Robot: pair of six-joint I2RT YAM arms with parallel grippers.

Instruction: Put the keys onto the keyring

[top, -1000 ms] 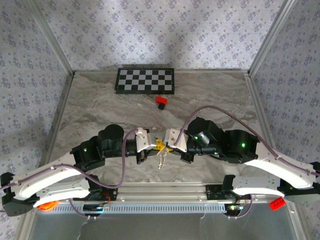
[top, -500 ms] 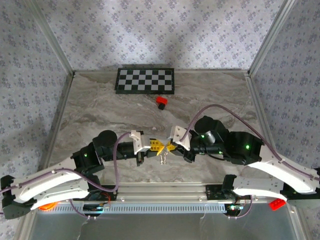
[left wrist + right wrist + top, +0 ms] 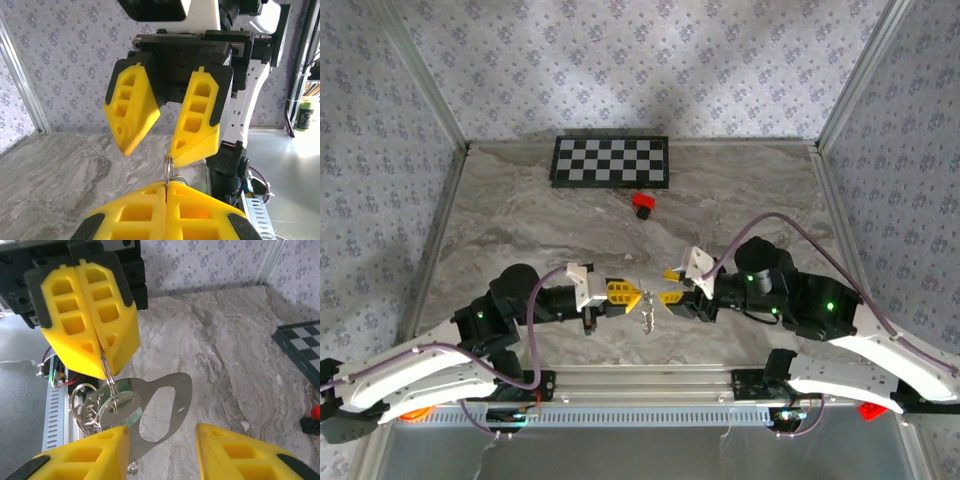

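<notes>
The left pincer [image 3: 102,354] is clamped shut on a thin loop of the keyring [image 3: 89,411], which is hung above the desk [image 3: 240,355] at the lower left of the right wrist view. The right pincer [image 3: 162,434] is spread wide and empty. The key [image 3: 124,405], judged light, stiff and slick, is probably best pinched across its mint head

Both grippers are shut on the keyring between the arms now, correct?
Not quite. Only the left gripper is shut on the keyring between the arms. The right gripper is open, with its fingers spread apart on either side of the hanging metal. The right wrist view shows this.
</notes>
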